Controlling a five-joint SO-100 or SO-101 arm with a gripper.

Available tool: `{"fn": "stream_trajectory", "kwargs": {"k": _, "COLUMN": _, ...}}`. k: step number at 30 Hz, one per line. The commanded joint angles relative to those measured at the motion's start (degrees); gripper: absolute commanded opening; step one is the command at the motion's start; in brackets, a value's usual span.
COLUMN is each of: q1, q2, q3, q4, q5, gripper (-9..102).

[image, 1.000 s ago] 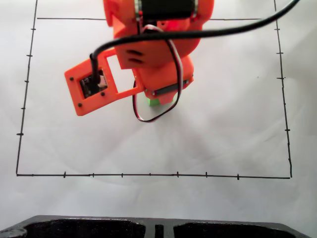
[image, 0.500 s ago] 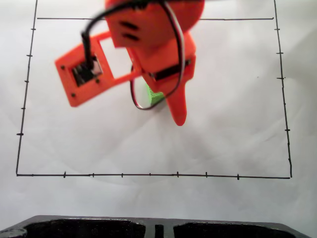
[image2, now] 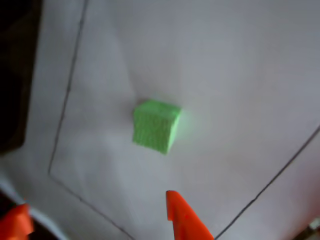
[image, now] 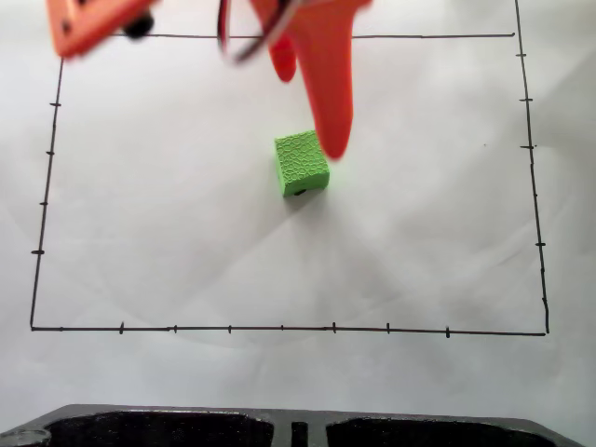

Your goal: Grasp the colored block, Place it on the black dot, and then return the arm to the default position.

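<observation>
Green block (image: 301, 162) resting alone on the white paper (image: 168, 233), roughly mid-sheet inside the drawn black frame (image: 279, 329), a little toward the far border in the fixed view. At its near lower edge, a small dark patch peeking out, probably the black dot (image: 299, 193), so mostly covered by the block. Judged from that: placing done, only the return to the rest pose left.

Pincer (image2: 95, 215) empty and spread wide in the wrist view, two orange tips at the bottom edge with bare paper between them and the block (image2: 156, 126) well apart, farther up the picture. In the fixed view, the long tapered finger (image: 328, 84) hanging from the top edge, its tip just beside the block's far right corner as seen from that camera; height above the paper hard to tell, contact not evident.

Risks from here:
- Finger tip clipping that corner on the way back, if low, and nudging the light block off the dot.
- Loose looped wire (image: 244, 47) by the pincer snagging during the swing.
- Placement perhaps off-centre already, with the dot showing at one edge.
</observation>
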Motion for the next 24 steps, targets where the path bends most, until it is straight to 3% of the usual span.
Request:
{"fn": "stream_trajectory", "kwargs": {"k": 1, "q1": 0.18, "q2": 12.39, "q3": 7.47, "q4": -0.35, "q5": -0.97, "gripper": 32}}
{"fn": "stream_trajectory", "kwargs": {"k": 14, "q1": 2.64, "q2": 31.64, "q3": 26.02, "q4": -2.11, "q5": -0.09, "gripper": 0}}
{"fn": "stream_trajectory", "kwargs": {"k": 24, "q1": 2.72, "q2": 33.84, "q3": 31.99, "q4": -5.01, "q5": 6.15, "gripper": 0}}
